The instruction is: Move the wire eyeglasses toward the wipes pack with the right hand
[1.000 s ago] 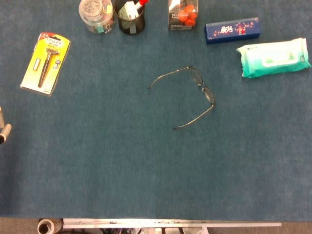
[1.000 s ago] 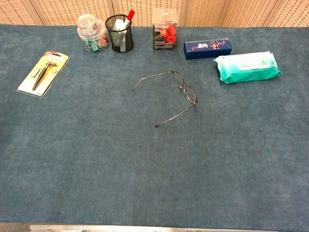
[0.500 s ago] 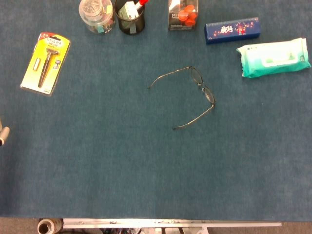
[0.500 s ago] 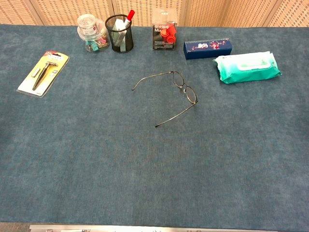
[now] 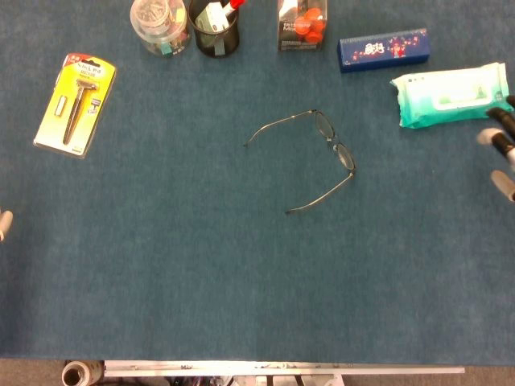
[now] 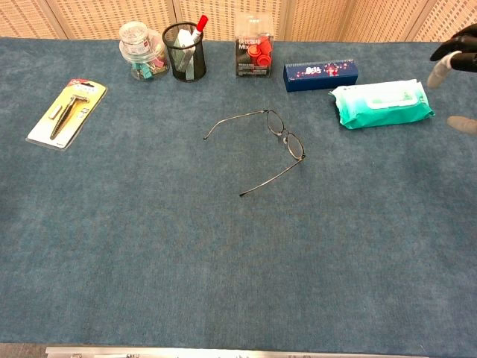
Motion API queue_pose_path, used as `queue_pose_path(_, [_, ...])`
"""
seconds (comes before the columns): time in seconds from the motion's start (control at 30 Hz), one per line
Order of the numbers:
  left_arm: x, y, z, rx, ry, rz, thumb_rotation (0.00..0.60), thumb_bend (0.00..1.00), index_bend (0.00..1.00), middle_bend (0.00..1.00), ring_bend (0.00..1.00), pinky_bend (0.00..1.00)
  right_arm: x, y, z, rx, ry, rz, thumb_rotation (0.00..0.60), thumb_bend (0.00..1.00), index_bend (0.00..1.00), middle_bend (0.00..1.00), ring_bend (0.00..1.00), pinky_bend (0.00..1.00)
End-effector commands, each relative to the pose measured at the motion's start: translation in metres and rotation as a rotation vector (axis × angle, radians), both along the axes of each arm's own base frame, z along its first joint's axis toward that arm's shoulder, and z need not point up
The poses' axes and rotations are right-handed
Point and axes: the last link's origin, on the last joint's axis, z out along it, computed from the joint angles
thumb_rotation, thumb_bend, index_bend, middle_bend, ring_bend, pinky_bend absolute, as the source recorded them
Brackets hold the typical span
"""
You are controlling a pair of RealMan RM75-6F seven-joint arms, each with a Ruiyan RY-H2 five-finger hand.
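Note:
The wire eyeglasses [image 5: 322,153] [image 6: 276,142] lie unfolded mid-table, temples pointing left and toward the front. The green-and-white wipes pack [image 5: 451,95] [image 6: 381,104] lies at the back right. My right hand [image 5: 502,153] [image 6: 455,82] comes in at the right edge, just right of the wipes pack, fingers spread and holding nothing, well away from the glasses. Only a fingertip of my left hand [image 5: 3,223] shows at the left edge of the head view.
Along the back stand a clear jar [image 5: 158,24], a black mesh pen cup [image 5: 214,26], a pack of red items [image 5: 302,24] and a dark blue box [image 5: 383,48]. A yellow-carded razor [image 5: 76,103] lies at the left.
My right hand has entered at the right edge beside the wipes pack. The left hand has barely moved at the left edge. The glasses have not moved.

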Motion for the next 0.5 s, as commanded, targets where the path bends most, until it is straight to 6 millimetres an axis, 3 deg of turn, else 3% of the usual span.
queue_pose_path(0.03, [0.0,0.0,0.001,0.002,-0.003,-0.001,0.6,0.23,0.67,0.55,0.44,0.56,0.013,-0.012,-0.004,0.034,0.061,0.037,0.6,0.19,0.35,0.23,0.13,0.28])
queue_pose_path(0.2, [-0.001,0.0,0.002,0.001,-0.006,0.003,0.6,0.23,0.67,0.55,0.44,0.56,0.02,-0.033,-0.012,0.086,0.099,0.074,0.6,0.26,0.32,0.22,0.13,0.28])
queue_pose_path(0.5, [-0.003,0.002,0.001,0.001,-0.006,0.014,0.6,0.23,0.67,0.55,0.44,0.56,0.024,-0.063,-0.026,0.16,0.153,0.117,0.6,0.52,0.28,0.22,0.13,0.28])
